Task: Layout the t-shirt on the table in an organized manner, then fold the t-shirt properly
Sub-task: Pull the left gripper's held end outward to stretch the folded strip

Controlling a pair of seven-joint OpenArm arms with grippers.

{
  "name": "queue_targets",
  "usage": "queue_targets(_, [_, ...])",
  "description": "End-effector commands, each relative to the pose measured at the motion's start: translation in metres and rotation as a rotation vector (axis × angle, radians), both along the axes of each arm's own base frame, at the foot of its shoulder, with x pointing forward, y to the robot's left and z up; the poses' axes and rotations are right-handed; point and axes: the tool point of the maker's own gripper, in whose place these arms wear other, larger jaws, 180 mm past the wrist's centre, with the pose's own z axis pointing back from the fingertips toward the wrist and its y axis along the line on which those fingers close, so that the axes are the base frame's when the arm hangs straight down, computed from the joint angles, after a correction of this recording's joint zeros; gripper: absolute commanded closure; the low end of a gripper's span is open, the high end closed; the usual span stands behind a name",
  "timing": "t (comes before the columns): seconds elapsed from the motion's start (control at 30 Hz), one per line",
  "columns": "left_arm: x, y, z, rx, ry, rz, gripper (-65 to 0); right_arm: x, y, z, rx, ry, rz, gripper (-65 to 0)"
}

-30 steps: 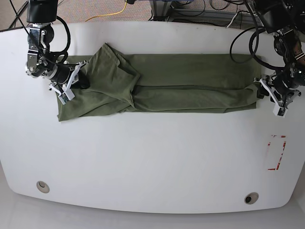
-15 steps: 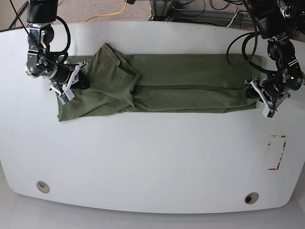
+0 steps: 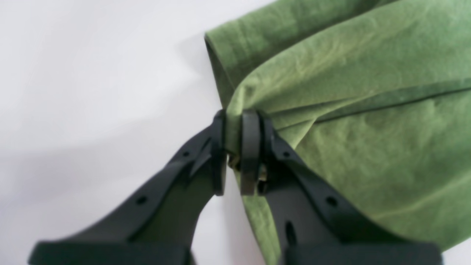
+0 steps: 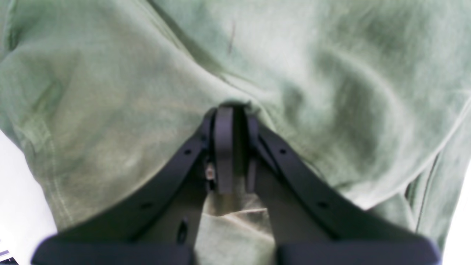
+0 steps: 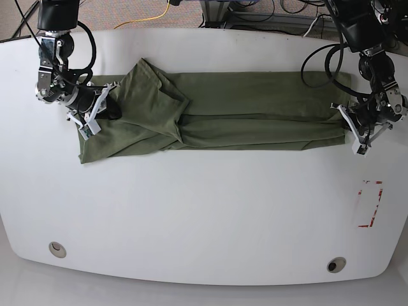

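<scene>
Basically the t-shirt point(image 5: 242, 111) lies as a long olive band across the far half of the table point(image 5: 204, 210), long axis running side to side in the base view, already folded lengthwise into a narrow strip with a bunched, diagonal flap at the base-view left end. Both ends sit under an arm, so neither has to travel: each gripper is right at its own short edge.

Left gripper point(image 3: 233, 147) is at the base-view right end; in its wrist view the jaws are nearly together with a thin pinch of the green edge caught between the pads, so it has hold of the t-shirt at the hem corner, fabric fanning away from it up and to the right. Bare table is on its other side.

Right gripper point(image 4: 232, 147) is at the base-view left end, jaws closed down with fabric bunched around the tips; cloth fills nearly the whole wrist view, and a fold of it shows between the fingers lower down, so I read it as gripping the t-shirt there too, further into the cloth than the left one.

Judgement: the strip stretches straight between the two grips, so the next move turns on that axis, either pulling outward to flatten the crumpled left-view end, or carrying one end along the length toward the other. Left arm's end looks tidier.
</scene>
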Motion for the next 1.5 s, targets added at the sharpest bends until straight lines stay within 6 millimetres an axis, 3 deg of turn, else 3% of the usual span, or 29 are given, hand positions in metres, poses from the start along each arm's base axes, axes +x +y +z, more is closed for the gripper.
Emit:
queue_targets(0.0, [0.011, 0.009, 0.016, 0.048, -0.037, -0.032, -4.2, -0.027, -0.017, -0.024, -0.123, 0.139, 0.025, -5.1])
queue_targets(0.43, [0.012, 0.037, 0.032, 0.18, -0.002, -0.112, -4.2, -0.024, -0.017, -0.022, -0.123, 0.133, 0.025, -5.1])
queue_targets(0.87, [0.009, 0.04, 0.031, 0.219, 0.033, -0.142, -4.7, -0.023, -0.017, -0.021, -0.123, 0.13, 0.025, -5.1])
queue_targets(0.97, [-0.002, 0.048, 0.029, 0.244, 0.072, -0.142, -11.5, -0.023, -0.017, -0.021, -0.123, 0.13, 0.025, -5.1])
queue_targets(1.1, [-0.006, 0.044, 0.034, 0.266, 0.062, -0.164, -24.3, -0.023, -0.017, -0.021, -0.123, 0.13, 0.025, -5.1])
queue_targets(1.23, [-0.015, 0.04, 0.041, 0.297, 0.062, -0.185, -32.5, -0.023, -0.016, -0.022, -0.122, 0.13, 0.025, -5.1])
queue_targets(1.47, [-0.024, 0.039, 0.066, 0.381, 0.053, -0.195, -34.0, -0.023, -0.008, -0.024, -0.106, 0.129, 0.024, -5.1])
